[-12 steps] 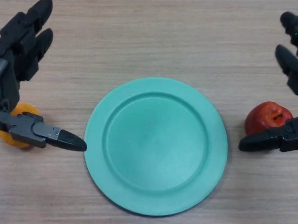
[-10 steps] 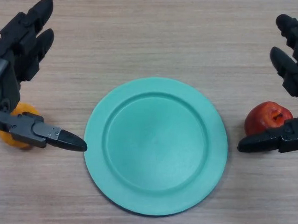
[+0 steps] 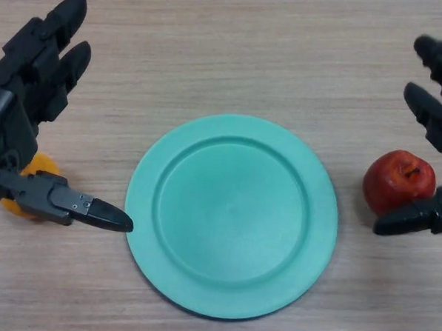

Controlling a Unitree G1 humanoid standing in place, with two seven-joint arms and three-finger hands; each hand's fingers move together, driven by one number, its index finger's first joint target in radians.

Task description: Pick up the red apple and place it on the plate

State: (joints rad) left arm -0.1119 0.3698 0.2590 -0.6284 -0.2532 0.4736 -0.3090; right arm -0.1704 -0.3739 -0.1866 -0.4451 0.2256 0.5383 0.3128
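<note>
A red apple [image 3: 399, 181] with a short stem sits on the wooden table at the right, just off the rim of the round green plate [image 3: 232, 214]. My right hand [image 3: 437, 117] is at the right edge, open above the apple: its fingers stretch out behind the fruit and its thumb lies in front of it. The plate holds nothing. My left hand [image 3: 28, 89] is at the left edge, open, thumb pointing toward the plate's rim.
An orange fruit [image 3: 27, 189] lies on the table under my left hand, mostly hidden by the thumb and palm. Bare wooden tabletop [image 3: 234, 47] stretches behind the plate.
My right hand has drawn back toward the right edge, so more of the apple shows. The left hand has shifted slightly right and down. The apple and plate have not moved.
</note>
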